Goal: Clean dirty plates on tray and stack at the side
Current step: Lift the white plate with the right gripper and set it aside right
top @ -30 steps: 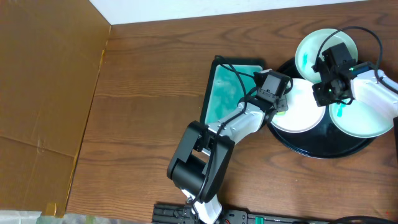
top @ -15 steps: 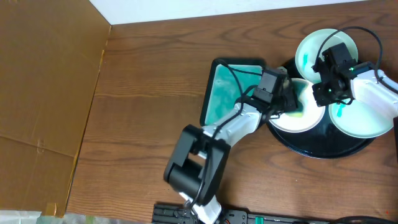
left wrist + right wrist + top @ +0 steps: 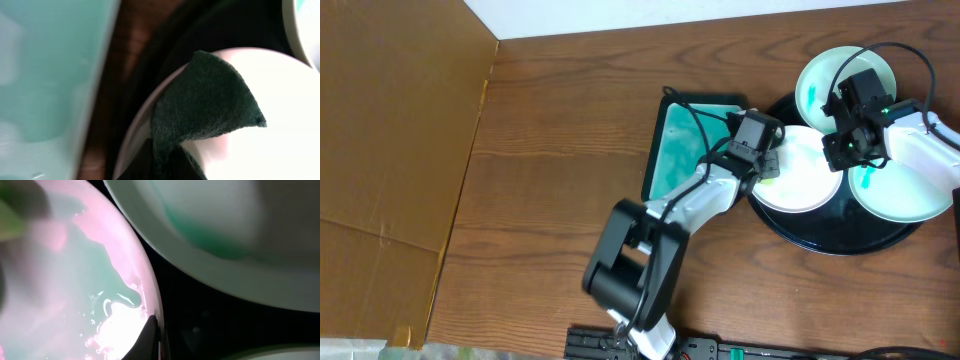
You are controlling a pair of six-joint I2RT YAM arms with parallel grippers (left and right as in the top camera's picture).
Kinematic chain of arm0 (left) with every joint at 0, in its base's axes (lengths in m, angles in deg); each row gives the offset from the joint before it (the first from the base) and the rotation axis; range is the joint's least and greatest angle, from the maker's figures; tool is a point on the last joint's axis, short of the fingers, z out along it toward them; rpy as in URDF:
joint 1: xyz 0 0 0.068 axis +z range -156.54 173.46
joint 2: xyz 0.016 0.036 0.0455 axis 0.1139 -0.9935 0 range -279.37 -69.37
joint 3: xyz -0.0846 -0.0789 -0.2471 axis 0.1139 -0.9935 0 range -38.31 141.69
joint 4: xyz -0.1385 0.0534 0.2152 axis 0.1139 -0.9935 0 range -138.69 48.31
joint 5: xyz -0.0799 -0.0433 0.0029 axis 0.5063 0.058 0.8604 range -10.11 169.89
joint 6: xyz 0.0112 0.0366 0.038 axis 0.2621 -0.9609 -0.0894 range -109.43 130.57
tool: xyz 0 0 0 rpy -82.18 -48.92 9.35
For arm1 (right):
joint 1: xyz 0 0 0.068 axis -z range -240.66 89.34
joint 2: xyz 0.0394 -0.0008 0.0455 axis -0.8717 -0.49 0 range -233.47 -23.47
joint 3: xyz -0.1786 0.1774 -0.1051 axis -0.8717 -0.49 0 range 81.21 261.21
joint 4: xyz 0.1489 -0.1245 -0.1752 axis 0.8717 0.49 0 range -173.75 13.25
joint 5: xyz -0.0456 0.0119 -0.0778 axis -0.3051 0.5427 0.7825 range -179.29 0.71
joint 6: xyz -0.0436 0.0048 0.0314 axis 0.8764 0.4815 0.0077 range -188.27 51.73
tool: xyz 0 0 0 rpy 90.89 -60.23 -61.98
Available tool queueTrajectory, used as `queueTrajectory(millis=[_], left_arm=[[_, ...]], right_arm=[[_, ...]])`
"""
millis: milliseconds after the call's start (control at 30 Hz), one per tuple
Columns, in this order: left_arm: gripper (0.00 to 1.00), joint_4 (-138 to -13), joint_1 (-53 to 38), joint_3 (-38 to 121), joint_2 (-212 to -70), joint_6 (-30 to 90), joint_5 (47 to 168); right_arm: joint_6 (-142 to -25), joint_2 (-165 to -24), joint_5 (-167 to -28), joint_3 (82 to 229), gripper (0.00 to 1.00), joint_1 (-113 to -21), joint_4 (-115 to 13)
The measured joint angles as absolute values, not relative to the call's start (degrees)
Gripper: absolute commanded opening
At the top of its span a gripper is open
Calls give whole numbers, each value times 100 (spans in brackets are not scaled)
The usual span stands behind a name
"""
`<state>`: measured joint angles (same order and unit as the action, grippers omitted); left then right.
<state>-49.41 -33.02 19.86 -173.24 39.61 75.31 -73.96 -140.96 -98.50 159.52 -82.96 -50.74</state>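
Left arm [image 3: 705, 200]: a white-shelled link was noted between a bulky, rounded black joint housing [image 3: 630, 262] and a boxy black wrist module [image 3: 757, 133]. A thin black cable [image 3: 696, 118] was seen looped off that module. The left gripper [image 3: 770, 163] was largely hidden beneath it. Right arm [image 3: 932, 150]: a white shell and a black wrist block [image 3: 860, 95] were recorded, with small green indicator lights [image 3: 886, 100] and a black arched cable [image 3: 905, 48]. The right gripper [image 3: 842, 152] was logged as black.
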Motion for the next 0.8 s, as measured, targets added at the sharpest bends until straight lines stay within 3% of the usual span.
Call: queueTrajectory(millis=[400, 567, 800], left_arm=[[7, -5499, -2904, 1929, -14885, 3898, 6865], [7, -6019, -1940, 1929, -14647, 3898, 6768], [7, -6565, -1061, 1925, -14658, 3898, 6749]], right_arm=[[-7394, -13524, -9033, 15934, 1, -8670, -4890], [-7215, -12866, -8078, 15930, 1, -9129, -4905], [-5810, -12354, -5400, 15923, 1, -9896, -5353]])
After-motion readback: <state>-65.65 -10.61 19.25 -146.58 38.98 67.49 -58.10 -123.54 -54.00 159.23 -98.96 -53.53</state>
